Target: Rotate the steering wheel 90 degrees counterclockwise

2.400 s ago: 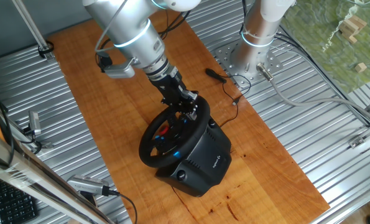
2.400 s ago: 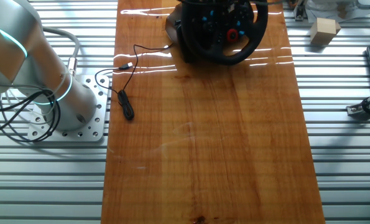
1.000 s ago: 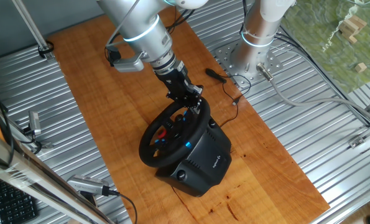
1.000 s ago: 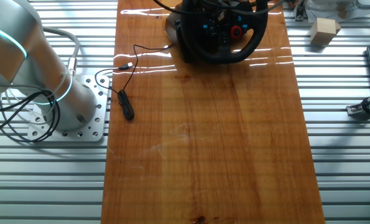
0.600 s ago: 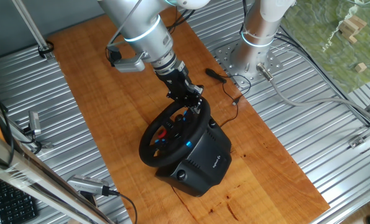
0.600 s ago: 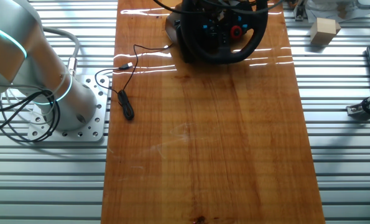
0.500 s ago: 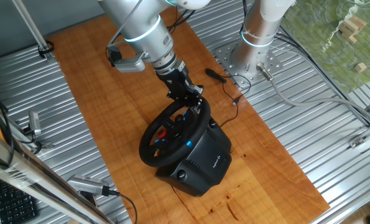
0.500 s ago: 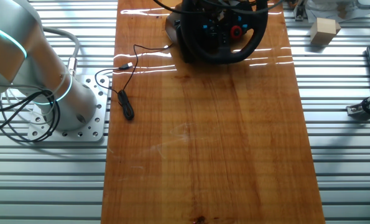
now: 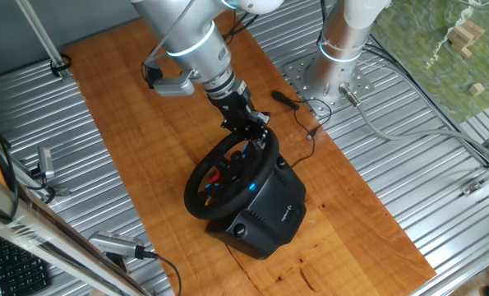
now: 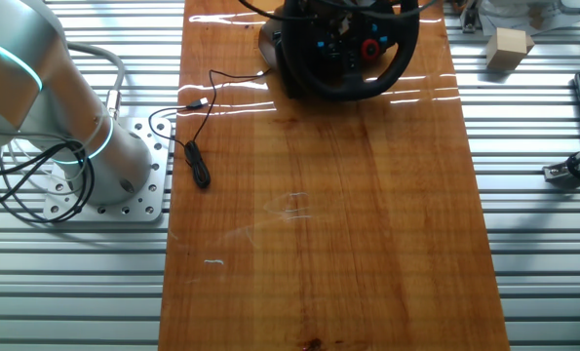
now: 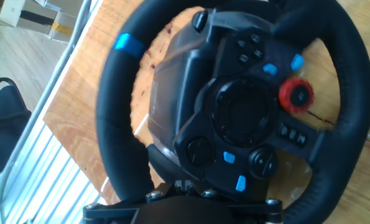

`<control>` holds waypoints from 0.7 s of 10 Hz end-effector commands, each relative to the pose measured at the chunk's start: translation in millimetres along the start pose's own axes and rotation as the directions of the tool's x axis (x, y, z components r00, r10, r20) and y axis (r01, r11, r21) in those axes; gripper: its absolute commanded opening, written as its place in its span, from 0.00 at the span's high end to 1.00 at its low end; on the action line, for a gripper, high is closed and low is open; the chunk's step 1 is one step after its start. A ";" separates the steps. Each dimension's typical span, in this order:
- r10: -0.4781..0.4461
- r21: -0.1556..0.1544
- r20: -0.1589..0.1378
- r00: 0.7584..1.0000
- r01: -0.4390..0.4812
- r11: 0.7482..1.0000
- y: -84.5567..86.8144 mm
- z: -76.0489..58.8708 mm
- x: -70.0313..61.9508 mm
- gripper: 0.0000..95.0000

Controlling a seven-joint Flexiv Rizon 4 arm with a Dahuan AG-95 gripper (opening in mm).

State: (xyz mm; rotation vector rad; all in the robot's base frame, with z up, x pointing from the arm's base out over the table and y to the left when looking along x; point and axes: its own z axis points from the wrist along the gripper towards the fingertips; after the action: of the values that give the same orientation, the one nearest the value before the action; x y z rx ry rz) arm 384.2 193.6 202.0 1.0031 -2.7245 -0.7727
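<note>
One fixed view, wheel: we see the steering wheel [image 9: 228, 177] on its boxy base [image 9: 269, 215] near the middle of the wooden board [image 9: 145, 123], face tilted up and away from the base, toward the arm.
One fixed view, pincer: the gripper [image 9: 255, 136] sits at the rim's far upper edge; we cannot tell from here whether its fingers close on the rim.
Other fixed view, wheel: the steering wheel [image 10: 353, 49] stands at the board's far end, face toward this camera, red knob [image 10: 371, 49] right of the hub.
Other fixed view, pincer: hidden at the frame's top.
Hand view, wheel: the rim fills the picture; its blue centre stripe [image 11: 126, 45] lies upper left, so we judge it turned off straight.
Hand view, pincer: only the gripper's body shows at the bottom edge; fingertips unseen, so we cannot tell.
Handling: we judge the wheel rigid and heavy-based, its rim padded and grippy, resisting with a spring; best held by pinching the rim.
Axis: round, no long axis; the turning axis runs through the hub.
</note>
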 end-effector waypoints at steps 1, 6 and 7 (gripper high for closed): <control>-0.009 -0.002 -0.002 1.000 0.009 1.000 1.4 0.1 2.6 1.00; -0.038 -0.010 0.001 0.999 0.038 0.999 1.3 1.8 4.8 1.00; -0.040 -0.010 0.000 0.999 0.040 0.999 1.3 1.9 4.9 1.00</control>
State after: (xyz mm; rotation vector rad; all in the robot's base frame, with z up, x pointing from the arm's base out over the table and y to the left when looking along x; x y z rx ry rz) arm 380.7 191.8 200.2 1.0582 -2.7092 -0.7915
